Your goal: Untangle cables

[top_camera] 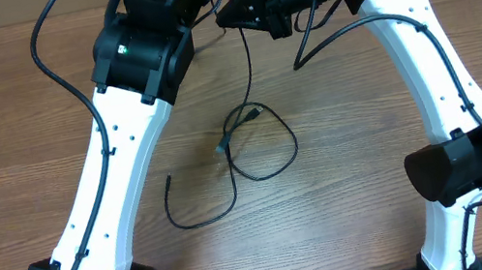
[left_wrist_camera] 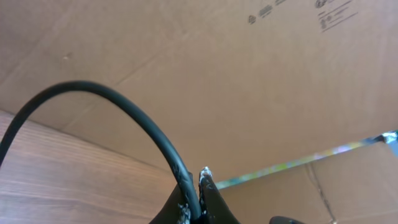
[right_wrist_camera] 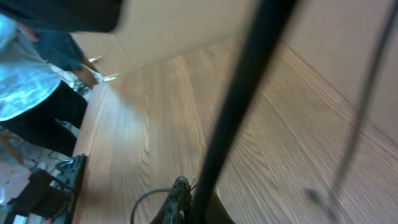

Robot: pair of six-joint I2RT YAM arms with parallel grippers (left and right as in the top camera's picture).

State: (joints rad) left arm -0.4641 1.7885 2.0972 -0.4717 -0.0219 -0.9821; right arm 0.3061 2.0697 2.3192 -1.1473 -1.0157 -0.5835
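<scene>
Lying near the middle of the wooden worktop [top_camera: 353, 219], between the two white arms, the cables [top_camera: 231, 168] form one loose loop. One small plug end [top_camera: 257, 111] sits at the loop's far side and a second plug [top_camera: 221, 145] at its left. A single tail curves from the loop toward the near-left corner and ends beside the left arm [top_camera: 119, 165]. One thin strand rises from the loop toward the far edge and reaches the tip of the right gripper [top_camera: 226, 17].

Right gripper: the overhead view shows it pointing left above the far edge. The right wrist view shows its fingers [right_wrist_camera: 179, 198] pressed together, with a blurred black cord running up from them.

Left gripper [left_wrist_camera: 202, 182]: its body is beyond the top edge of the overhead view. The left wrist view shows the fingertips pressed together on a black cable that arches away to the left. A brown cardboard panel [left_wrist_camera: 217, 74] fills the background of that view.
</scene>
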